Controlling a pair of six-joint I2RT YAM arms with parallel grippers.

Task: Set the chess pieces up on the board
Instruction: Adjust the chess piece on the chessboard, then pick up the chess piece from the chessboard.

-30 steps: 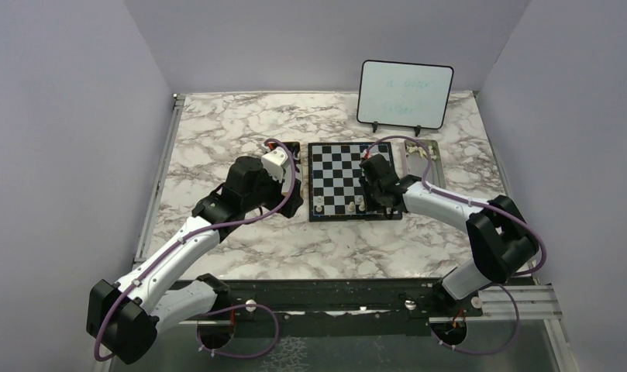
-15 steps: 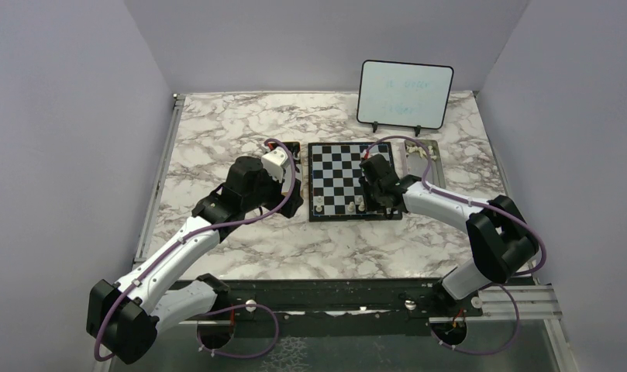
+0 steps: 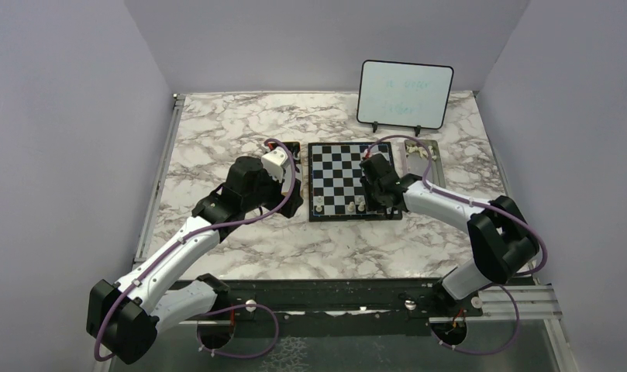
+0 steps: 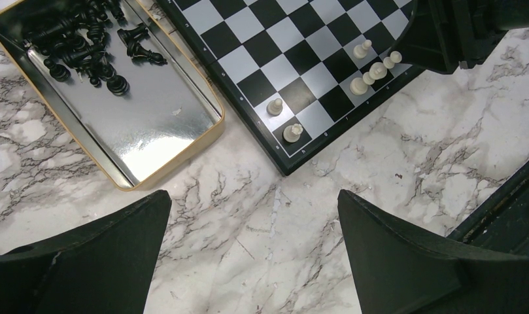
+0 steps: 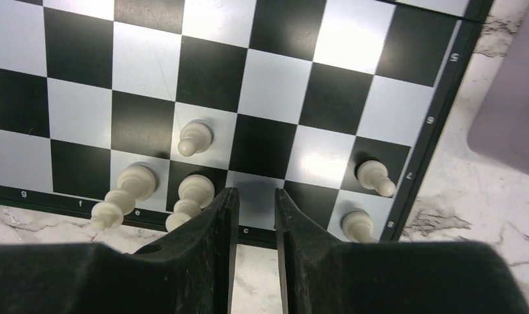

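**Early stage of set-up.** The flat black-and-white checked chessboard carries only a few cream-white chess pieces, all in its two nearest rows. The black chess pieces lie unplaced in the shiny metal tray left of the board. Right gripper, over the board's near edge: fingers narrowly parted, nothing visible between them. Left gripper, off the board's near-left corner: spread wide, empty. By this view, most placements remain.

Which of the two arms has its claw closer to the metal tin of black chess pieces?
Left. The left gripper hangs open just beside the tin; the right gripper is over the board's near edge, farther away.
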